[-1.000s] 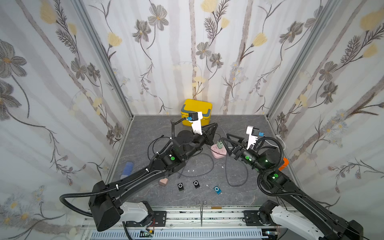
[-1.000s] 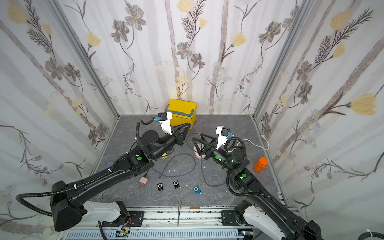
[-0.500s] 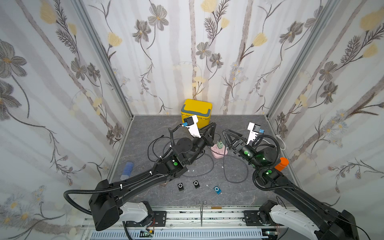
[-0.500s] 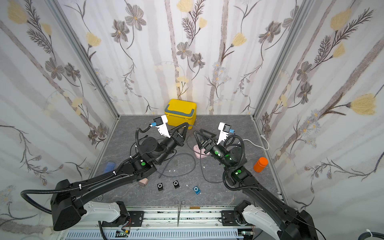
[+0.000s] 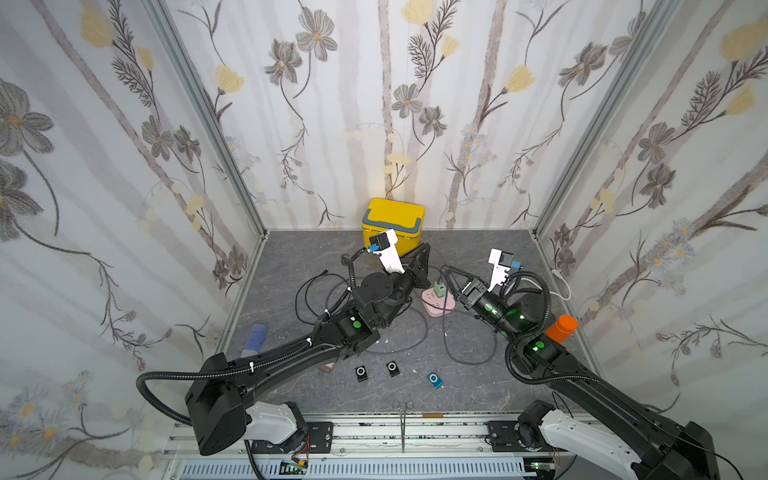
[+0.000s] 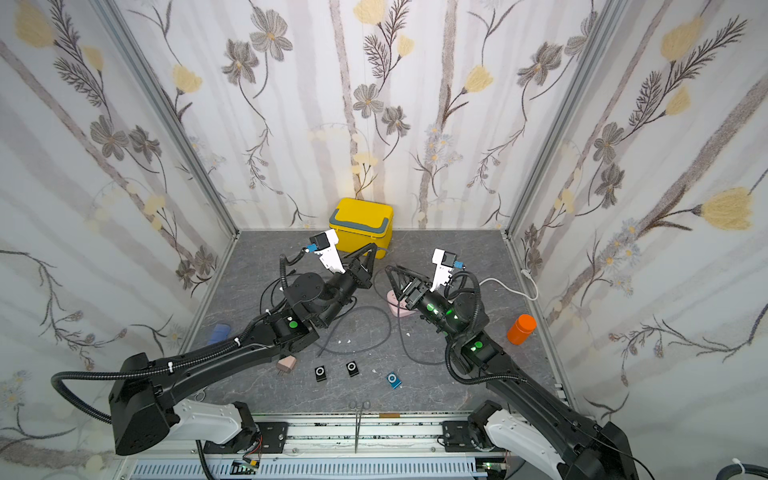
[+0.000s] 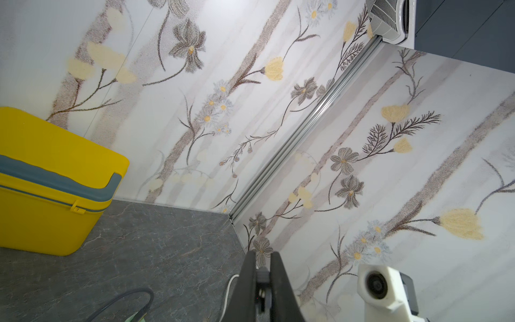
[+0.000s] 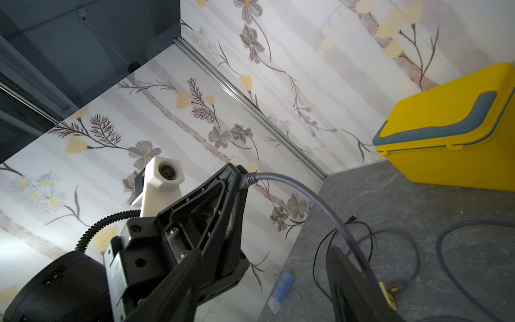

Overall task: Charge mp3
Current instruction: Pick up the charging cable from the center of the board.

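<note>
Three small mp3 players lie near the table's front: two black ones (image 5: 361, 372) (image 5: 392, 368) and a blue one (image 5: 434, 380). My left gripper (image 5: 424, 250) is raised above the table's back, shut on the grey plug (image 7: 262, 274) of a grey cable (image 8: 306, 195). The cable droops from it to a loop on the table (image 5: 469, 360). My right gripper (image 5: 445, 271) points at the left gripper's tip (image 8: 237, 170) from close by, open, with nothing between its fingers (image 8: 338, 252). Below them lies a pink power strip (image 5: 436, 305) with a green adapter (image 5: 439, 287).
A yellow box (image 5: 392, 220) stands at the back wall. An orange bottle (image 5: 561, 328) stands at the right, a white cord (image 5: 557, 286) behind it. A blue block (image 5: 255, 336) lies at the left. Thin black cable (image 5: 307, 291) coils beside the left arm. Forceps (image 5: 402, 419) lie at the front edge.
The left gripper has held the plug roughly in place. The right gripper has stayed close to it, its jaws a little narrower.
</note>
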